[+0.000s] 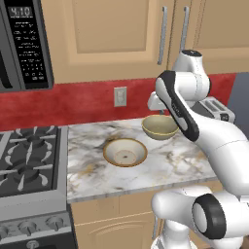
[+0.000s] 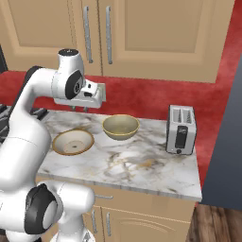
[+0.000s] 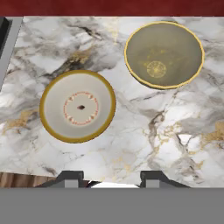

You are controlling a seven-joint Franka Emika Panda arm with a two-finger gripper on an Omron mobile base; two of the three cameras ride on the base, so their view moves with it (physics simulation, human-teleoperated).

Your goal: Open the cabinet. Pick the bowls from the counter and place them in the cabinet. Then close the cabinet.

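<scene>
Both doors of the tan wall cabinet (image 1: 116, 34) (image 2: 156, 33) are shut, their silver bar handles side by side. On the marble counter (image 1: 170, 165) (image 2: 142, 165) (image 3: 144, 131) sit two beige bowls: the wide shallow bowl (image 1: 125, 151) (image 2: 73, 142) (image 3: 78, 106) near the stove, and the deeper bowl (image 1: 159, 126) (image 2: 121, 126) (image 3: 164, 54) further back and to its right. My gripper (image 2: 79, 109) (image 3: 110, 179) hangs above the counter, pointing down over the bowls. It is open, with nothing between its fingers.
A black gas stove (image 1: 29, 160) borders the counter on the left, with a microwave (image 1: 24, 44) above it. A silver toaster (image 2: 181, 129) (image 1: 216, 109) stands at the counter's right end. A wall outlet (image 1: 120, 96) is set in the red backsplash.
</scene>
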